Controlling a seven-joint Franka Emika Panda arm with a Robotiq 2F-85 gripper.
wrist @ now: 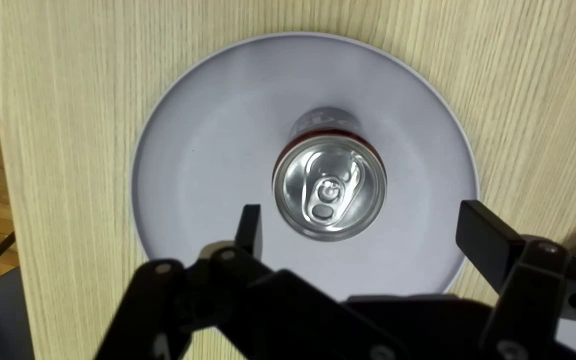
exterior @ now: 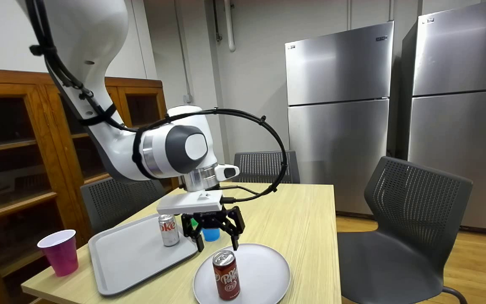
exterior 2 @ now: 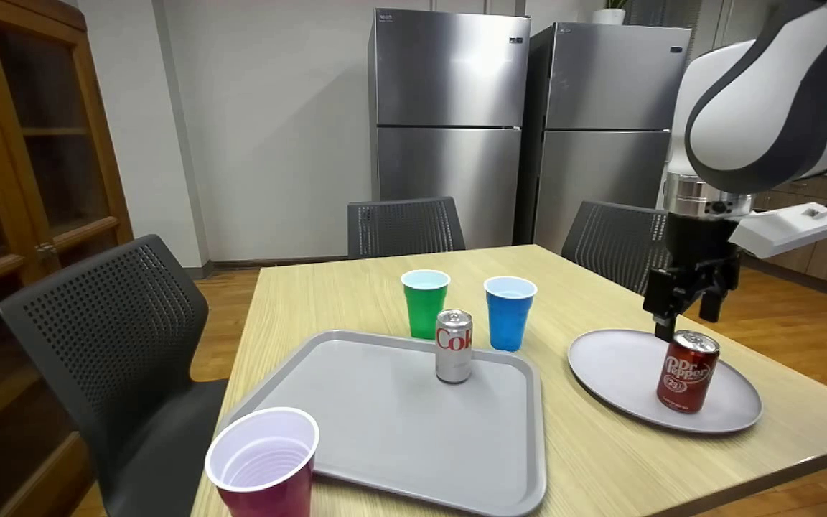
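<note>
The gripper (exterior: 218, 245) points down, its two fingers spread wide apart. Closest to it: Dr Pepper can (exterior 2: 686, 375), upright, just below. In the wrist view the can's lid shows between the fingers, offset toward the top of that picture and nearer the finger seen on the left; a strip of plate (wrist: 203, 150) is visible between that finger and the lid. In an exterior view one fingertip sits right by the can's rim. The plate is gray and round, under both gripper and can; can stands a bit off its center.

To one side of the gripper, past the plate: gray tray (exterior 2: 377, 424), its edge just cutting into the wrist view behind the finger seen on the right. Nearest upright obstacles on that side: silver Coke can (exterior 2: 454, 352) near the tray's corner, and blue cup (exterior 2: 508, 316) just off the tray's edge, partly blocked by the gripper in an exterior view. Green cup (exterior 2: 424, 312) a bit farther out. Purple cup (exterior: 60, 257) farthest from the gripper, across the tray. All on a wood-grain table (exterior: 293, 219).

Opposite side of the gripper from the tray: table edge, then dark gray chair (exterior: 411, 211). Well beyond: steel refrigerators (exterior: 339, 122); wooden cabinet (exterior: 63, 177) on the tray side.
</note>
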